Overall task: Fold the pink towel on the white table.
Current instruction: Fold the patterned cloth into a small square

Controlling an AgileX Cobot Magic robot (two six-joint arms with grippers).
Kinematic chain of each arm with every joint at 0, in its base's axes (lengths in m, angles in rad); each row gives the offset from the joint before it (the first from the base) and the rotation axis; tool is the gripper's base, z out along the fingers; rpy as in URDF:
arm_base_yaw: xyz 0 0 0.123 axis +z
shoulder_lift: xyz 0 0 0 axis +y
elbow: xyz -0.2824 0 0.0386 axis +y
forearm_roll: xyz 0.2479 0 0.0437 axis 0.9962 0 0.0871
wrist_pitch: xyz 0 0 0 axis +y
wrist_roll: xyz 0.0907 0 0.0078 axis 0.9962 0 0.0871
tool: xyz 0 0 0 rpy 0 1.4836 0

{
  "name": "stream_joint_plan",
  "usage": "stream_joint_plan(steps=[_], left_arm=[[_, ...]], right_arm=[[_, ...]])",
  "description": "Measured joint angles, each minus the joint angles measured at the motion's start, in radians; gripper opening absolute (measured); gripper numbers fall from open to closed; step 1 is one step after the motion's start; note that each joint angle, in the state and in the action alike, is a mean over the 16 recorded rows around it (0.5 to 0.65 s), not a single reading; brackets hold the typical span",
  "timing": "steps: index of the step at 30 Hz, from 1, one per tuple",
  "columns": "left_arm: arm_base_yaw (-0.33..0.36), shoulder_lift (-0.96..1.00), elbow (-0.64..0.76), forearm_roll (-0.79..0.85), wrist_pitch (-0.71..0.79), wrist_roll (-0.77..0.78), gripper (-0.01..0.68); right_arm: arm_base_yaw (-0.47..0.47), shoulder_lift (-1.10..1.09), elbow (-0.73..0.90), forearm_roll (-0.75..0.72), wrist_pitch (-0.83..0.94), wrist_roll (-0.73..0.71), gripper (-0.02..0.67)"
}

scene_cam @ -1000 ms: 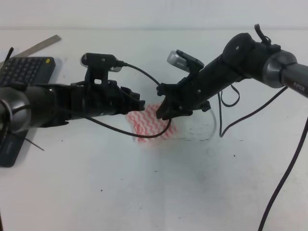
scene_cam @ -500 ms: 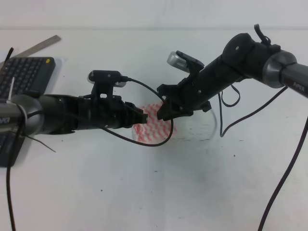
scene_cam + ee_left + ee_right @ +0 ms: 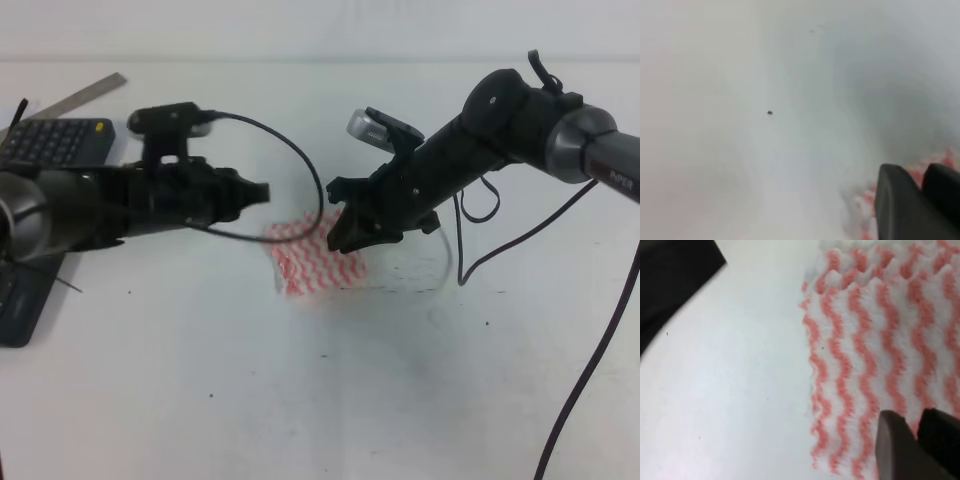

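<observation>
I see the pink towel point(image 3: 315, 262) lying folded near the middle of the white table point(image 3: 330, 400). My right gripper point(image 3: 343, 238), fingers nearly together, sits over its 2 o'clock corner. My left gripper point(image 3: 262, 192), also narrow, hovers at its 10 o'clock.

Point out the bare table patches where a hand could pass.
The white table is bare in front of the pink towel and between towel and keyboard. Crowded: both tools, left and right, over the towel, with cables on the right.
</observation>
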Motion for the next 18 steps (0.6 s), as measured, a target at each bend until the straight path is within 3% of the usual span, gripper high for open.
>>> stream_joint_plan(steps=[9, 18], left_arm=[[0.071, 0.023, -0.001, 0.035, 0.123, -0.265, 0.366], [0.084, 0.078, -0.001, 0.070, 0.190, -0.410, 0.431]], right_arm=[[0.000, -0.002, 0.000, 0.003, 0.005, -0.001, 0.102], [0.000, -0.002, 0.000, 0.005, 0.008, -0.002, 0.102]])
